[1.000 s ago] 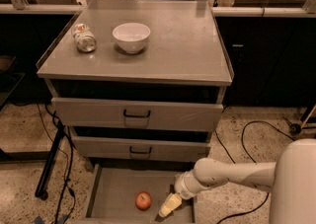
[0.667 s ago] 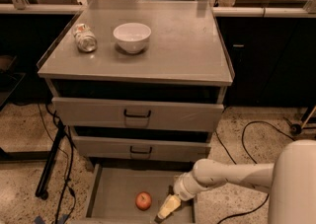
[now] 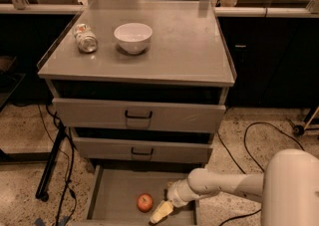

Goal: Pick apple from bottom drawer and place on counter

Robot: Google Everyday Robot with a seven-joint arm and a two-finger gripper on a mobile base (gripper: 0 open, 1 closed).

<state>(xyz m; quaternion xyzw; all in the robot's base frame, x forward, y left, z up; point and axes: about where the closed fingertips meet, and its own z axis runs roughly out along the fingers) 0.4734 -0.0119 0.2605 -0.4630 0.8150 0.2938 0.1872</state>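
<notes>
Shift since a second ago: slid the hand (image 3: 160, 212) a little leftward in the camera view, nearer the apple (image 3: 145, 202); left the apple in its spot.
Hand position: hung low inside the bottom drawer (image 3: 114, 192), tipped down and to the left, just beside the apple on its right in view; touching or apart, could not be told.
Hand state: fully open; showed mainly as one pale yellowish wedge.
Arm (image 3: 224, 185): white and rounded, reached in from the lower right of the view toward the drawer's right side.
Apple: small, red-orange, rested on the drawer's flat grey bottom, about midway across and toward the front.
Bottom drawer: stood pulled out, lowest of three, grey inside, with only the apple and the hand in it.
Upper drawers (image 3: 174, 116): sat above the open one, grey fronts, each with a black handle (image 3: 138, 115) at its middle.
Table (image 3: 184, 46): formed the grey metal top of the cabinet, with a thin raised rim.
White bowl (image 3: 133, 37): stood upright on the table's left half.
Can (image 3: 85, 38): lay on its side on the table, near the bowl's left, apart from it.
Floor (image 3: 25, 135): speckled, crossed by black cables (image 3: 251, 145) on both sides of the cabinet.
</notes>
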